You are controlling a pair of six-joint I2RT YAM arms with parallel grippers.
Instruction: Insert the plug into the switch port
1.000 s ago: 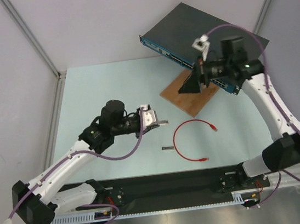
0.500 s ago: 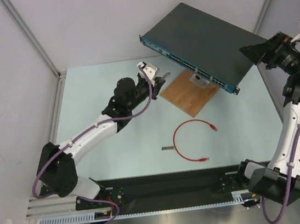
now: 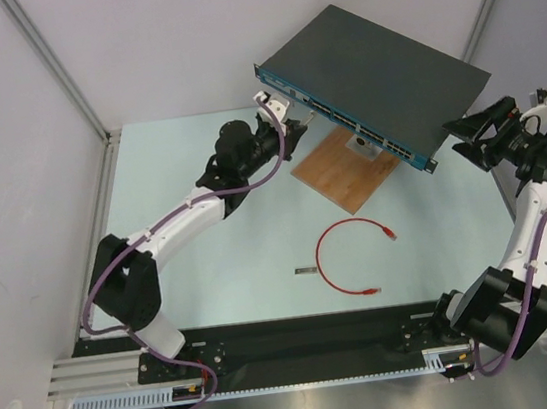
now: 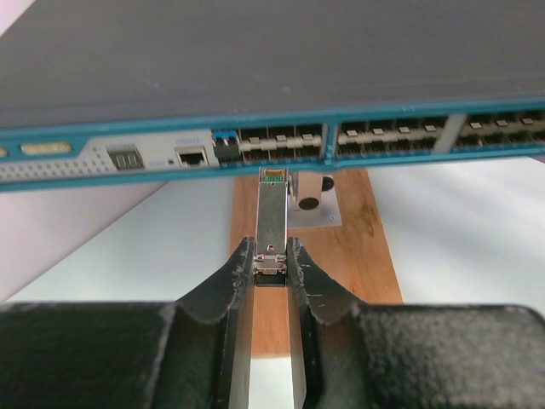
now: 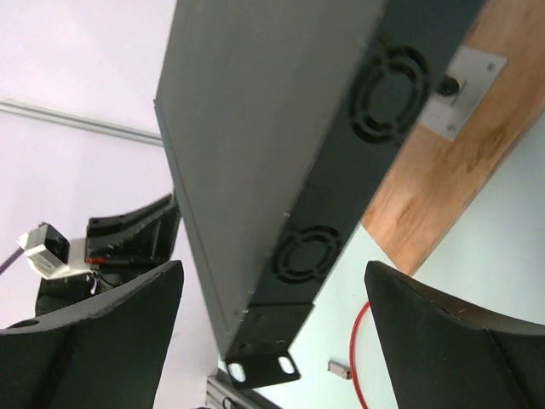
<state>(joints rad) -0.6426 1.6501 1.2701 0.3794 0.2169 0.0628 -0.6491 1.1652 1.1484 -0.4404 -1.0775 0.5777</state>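
A thin red patch cable (image 3: 328, 267) lies curled on the table, far from both grippers. The dark-grey switch (image 3: 376, 60) stands raised on a bracket, its teal front face (image 4: 102, 158) lined with ports (image 4: 281, 141). My left gripper (image 4: 271, 256) is shut on the plug, a small grey metal piece (image 4: 272, 209), whose tip sits just below the port row. In the top view the left gripper (image 3: 293, 121) is at the left end of the front face. My right gripper (image 5: 272, 328) is open, its fingers (image 5: 102, 332) straddling the switch's fan-side end (image 5: 341, 170).
A brown wooden board (image 3: 345, 170) with a metal bracket (image 4: 311, 200) lies under the switch. Another small grey metal piece (image 3: 306, 271) rests on the table left of the cable. Frame posts and grey walls close in both sides.
My left arm has gone from the table's middle up to the switch's front, carrying the metal piece. My right arm swung off the switch front to its right end.
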